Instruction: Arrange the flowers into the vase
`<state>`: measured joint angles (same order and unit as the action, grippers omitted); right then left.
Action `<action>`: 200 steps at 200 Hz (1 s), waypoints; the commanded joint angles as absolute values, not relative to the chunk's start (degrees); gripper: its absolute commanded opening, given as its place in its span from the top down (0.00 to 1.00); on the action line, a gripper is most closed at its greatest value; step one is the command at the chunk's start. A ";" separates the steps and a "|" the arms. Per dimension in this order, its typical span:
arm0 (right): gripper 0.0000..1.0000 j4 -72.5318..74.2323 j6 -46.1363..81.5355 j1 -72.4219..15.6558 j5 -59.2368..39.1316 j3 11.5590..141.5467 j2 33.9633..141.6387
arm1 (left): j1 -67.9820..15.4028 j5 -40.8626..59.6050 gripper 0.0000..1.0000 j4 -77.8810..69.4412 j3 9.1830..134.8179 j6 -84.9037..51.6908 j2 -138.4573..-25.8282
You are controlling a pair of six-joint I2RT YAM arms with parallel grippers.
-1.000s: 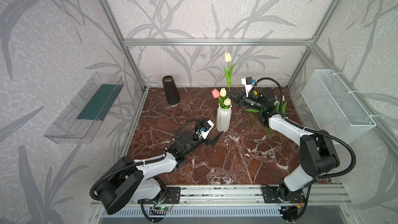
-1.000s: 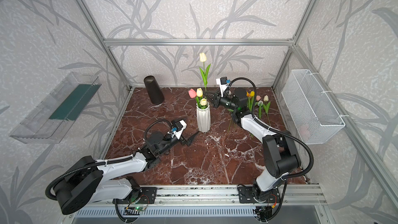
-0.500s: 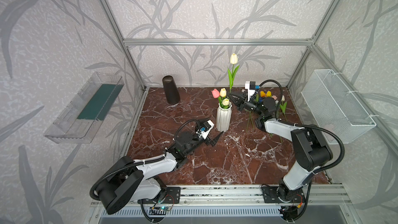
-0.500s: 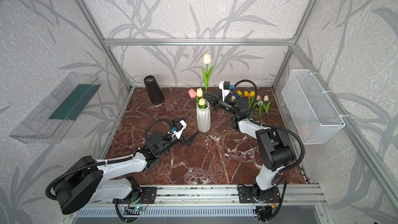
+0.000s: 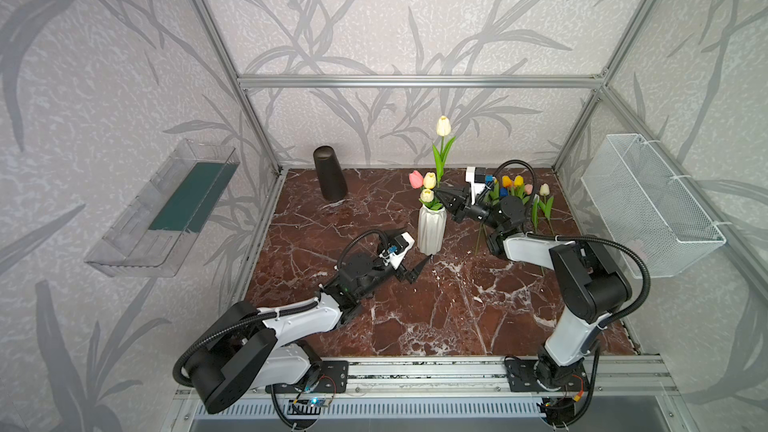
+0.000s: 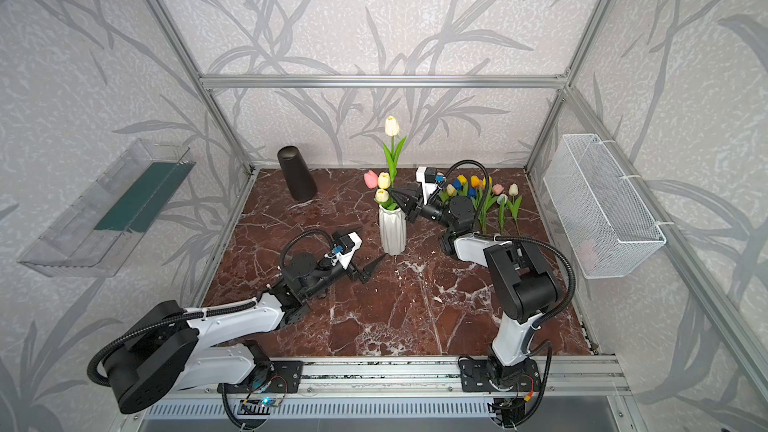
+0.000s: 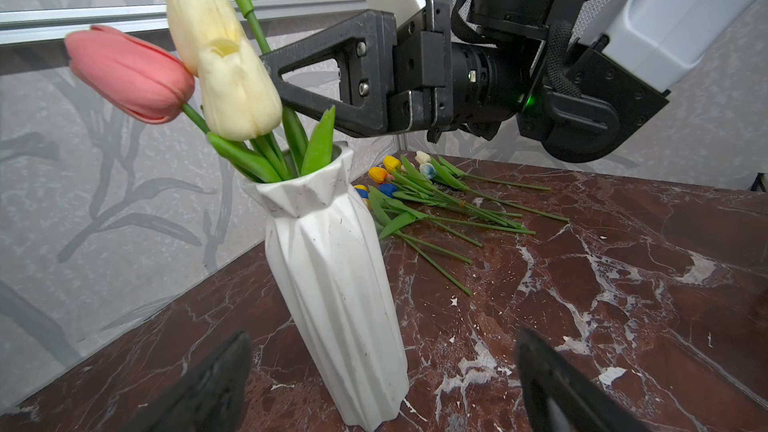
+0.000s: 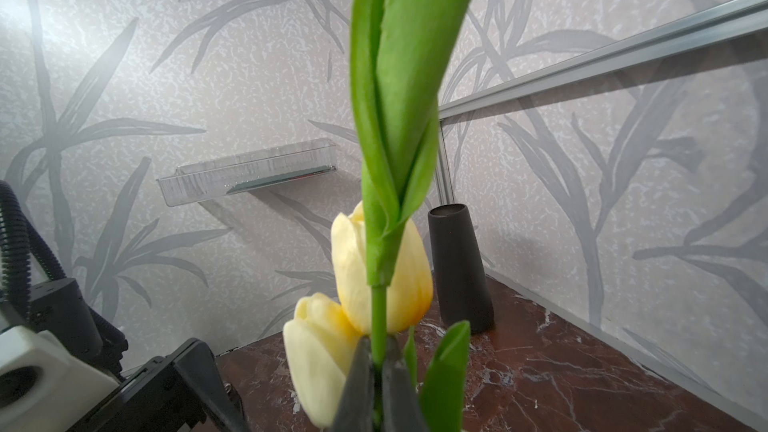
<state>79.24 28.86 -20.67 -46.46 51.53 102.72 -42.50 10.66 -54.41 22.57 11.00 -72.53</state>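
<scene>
Flower in play was one cream tulip (image 5: pixel 443 125) (image 6: pixel 391 125), its stem (image 8: pixel 378 317) pinched between the closed fingers (image 8: pixel 359 384) of the right gripper (image 5: pixel 440 193) (image 6: pixel 395 194) (image 8: pixel 376 384), no gap showing. It stood upright directly over the one white vase (image 5: pixel 432 230) (image 6: pixel 392 230) (image 7: pixel 332 276), head way above everything else. Couldn't tell whether the stem's bottom end was inside the mouth. The left gripper (image 6: pixel 372 243) had its fingers (image 7: pixel 208 384) spread wide with nothing in them. It was held well above the table beside the vase, and from its wrist camera the vase showed between the two fingers.

Inside the vase were three tulips, one pink (image 7: pixel 129 72) and two cream (image 7: pixel 237 89), heads bunched just above the rim and leaning away from the right gripper.

The rest of the flowers (image 5: pixel 518 181) (image 7: pixel 415 197) lay flat in a loose bunch on the marble table (image 5: pixel 415 317) at the back right, behind the right arm. Yellow, orange, blue, pink and white heads, too overlapped for me to count.

Further out there was one black cup (image 5: pixel 330 176) (image 8: pixel 459 268), wide end down, near the back left corner. One clear plastic tray (image 5: pixel 133 243) hung on the left wall with a dark green sheet in its bottom, and one white wire basket (image 5: pixel 648 201) on the right wall; couldn't make out what was in it.
</scene>
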 commanded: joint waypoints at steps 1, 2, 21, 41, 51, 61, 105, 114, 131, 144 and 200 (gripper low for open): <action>1.00 80.60 26.38 -20.88 -46.84 51.17 103.39 | -42.70 11.61 0.01 -54.82 24.53 12.57 -73.35; 1.00 80.60 26.29 -20.90 -46.76 51.07 103.38 | -42.66 11.65 0.01 -54.83 24.52 12.57 -73.37; 1.00 80.60 25.44 -20.73 -46.12 50.11 102.61 | -42.73 11.34 0.01 -54.93 24.37 12.57 -73.22; 0.93 80.55 25.23 -20.39 -46.56 49.58 102.51 | -42.80 11.16 0.01 -54.47 24.18 12.78 -72.93; 0.90 80.29 24.52 -20.38 -46.43 49.03 102.39 | -42.75 11.10 0.01 -54.35 24.26 13.24 -73.10; 0.87 79.55 23.87 -20.38 -46.34 48.51 101.91 | -42.73 10.99 0.01 -54.49 24.18 13.60 -73.39; 0.68 70.00 18.54 -20.46 -44.47 47.23 95.70 | -42.80 11.04 0.01 -55.97 23.96 13.10 -74.23; 0.78 67.15 16.70 -20.55 -43.59 47.13 94.13 | -42.70 11.07 0.01 -56.63 23.76 13.01 -74.68; 0.89 63.79 14.47 -20.57 -42.21 47.02 91.72 | -42.74 11.16 0.01 -57.88 23.57 12.66 -75.29; 0.94 60.51 12.96 -20.65 -42.12 47.61 90.43 | -42.71 11.25 0.01 -58.09 23.64 12.57 -75.49; 0.84 56.15 10.79 -20.54 -41.09 47.47 86.46 | -42.75 11.12 0.01 -58.46 23.51 12.47 -75.34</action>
<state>59.11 13.23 -20.43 -42.30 47.24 89.34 -42.59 10.63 -56.69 22.59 11.90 -75.75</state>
